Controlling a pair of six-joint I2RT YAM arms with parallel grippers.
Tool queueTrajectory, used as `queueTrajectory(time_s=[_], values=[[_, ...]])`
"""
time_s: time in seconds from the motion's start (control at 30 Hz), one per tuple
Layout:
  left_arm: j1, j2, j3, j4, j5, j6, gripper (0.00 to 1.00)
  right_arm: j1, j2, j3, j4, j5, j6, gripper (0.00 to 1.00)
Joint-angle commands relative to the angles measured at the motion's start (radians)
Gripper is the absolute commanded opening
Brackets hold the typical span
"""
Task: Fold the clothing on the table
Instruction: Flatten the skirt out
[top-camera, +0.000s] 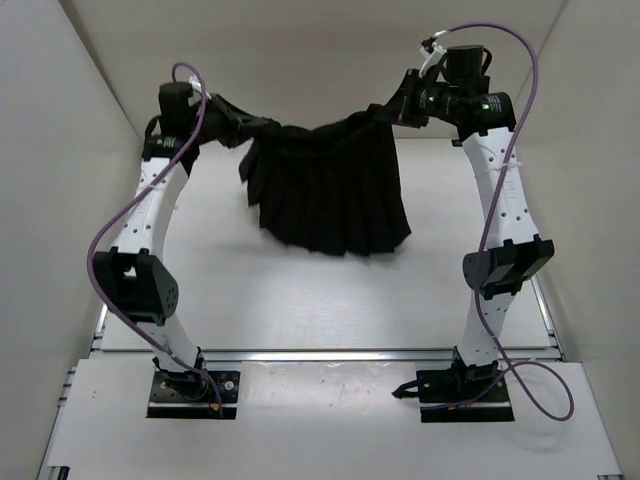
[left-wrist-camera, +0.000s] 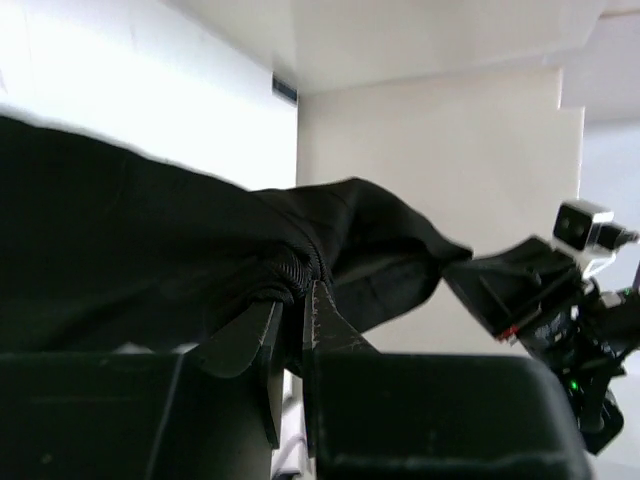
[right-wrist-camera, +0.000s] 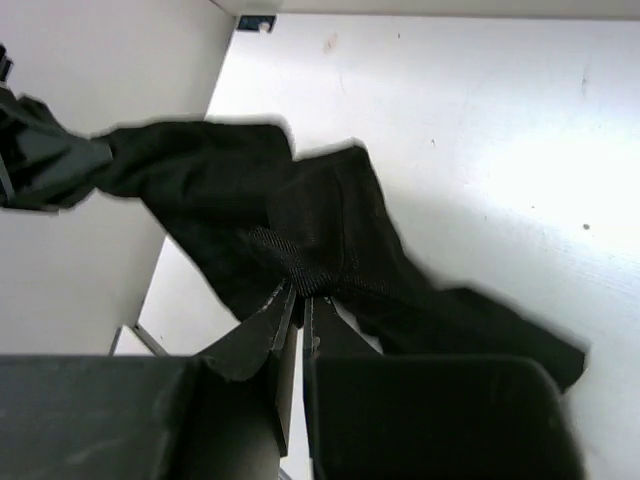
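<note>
- Currently the left gripper (top-camera: 245, 125) is pinched narrow on the clothing (top-camera: 330, 190), its jaws nipping the ribbed waistband (left-wrist-camera: 290, 268) right at the fingertips; the bite looks shallow, so I judge that any sideways tug should be gentle.
- Between the two tools the clothing hangs as a pleated curtain, the waistband sagging in a shallow arc from one grip to the other; below both grippers the hem (top-camera: 340, 243) reaches down towards the table (top-camera: 200, 300), and I cannot tell whether it touches.
- Further right, the right gripper (top-camera: 397, 108) is likewise closed tight on the waistband, with cloth bunched just ahead of its fingertips in its wrist view; this grip too is by the edge only.
- For the step in hand, which I judge to be laying the garment out flat for a fold: move both grippers at one pace and one height, so neither corner drags ahead of the other; first ease them slightly apart to take the sag out of the waistband, but not so far that the cloth slips from the tips.
- Lower the hem first, drawing both tools back towards their bases so the pleats spread out beneath them rather than pile up; release only when the waistband lies on the table.
</note>
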Motion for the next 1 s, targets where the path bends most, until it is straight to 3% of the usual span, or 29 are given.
queueTrajectory(time_s=[0.0,0.07,0.13,0.33,0.4,0.43,0.47,0.5,0.57,0.6,0.63,0.7,0.97], values=[[0.015,-0.023,0.266,-0.102,-0.015,0.079,0.0,-0.051,-0.098,0.084,0.049,-0.068,0.045,0.0],[0.018,-0.032,0.195,-0.086,0.001,0.097,0.0,-0.073,-0.21,-0.215,0.178,-0.098,0.059,0.0],[0.02,-0.088,0.027,-0.033,0.015,0.115,0.0,-0.085,-0.262,-0.383,0.218,-0.094,0.028,0.0],[-0.005,-0.299,-0.76,0.16,0.014,0.161,0.0,-0.062,-0.363,-0.901,0.243,-0.013,-0.065,0.0],[-0.025,-0.352,-0.917,0.159,0.008,0.201,0.0,-0.039,-0.446,-1.142,0.27,0.022,-0.049,0.01],[-0.031,-0.36,-1.0,0.147,0.011,0.225,0.07,-0.018,-0.474,-1.204,0.29,0.041,-0.038,0.0],[-0.029,-0.381,-1.036,0.138,0.003,0.247,0.19,-0.019,-0.52,-1.305,0.307,0.049,-0.02,0.0],[-0.034,-0.397,-1.085,0.116,0.003,0.262,0.65,-0.018,-0.56,-1.385,0.316,0.069,-0.007,0.05],[-0.029,-0.412,-1.12,0.069,-0.002,0.337,0.65,-0.005,-0.61,-1.477,0.326,0.121,0.007,0.5],[-0.034,-0.409,-1.113,0.012,-0.015,0.374,0.76,-0.019,-0.638,-1.527,0.323,0.119,0.022,0.67],[-0.042,-0.409,-1.107,-0.037,-0.025,0.386,0.85,-0.016,-0.67,-1.561,0.329,0.119,0.028,0.73],[-0.065,-0.412,-1.093,-0.078,-0.073,0.437,0.99,-0.015,-0.698,-1.601,0.327,0.124,0.036,0.74],[-0.146,-0.477,-1.111,-0.06,-0.144,0.465,0.99,0.064,-0.749,-1.746,0.381,0.127,0.1,0.73]])
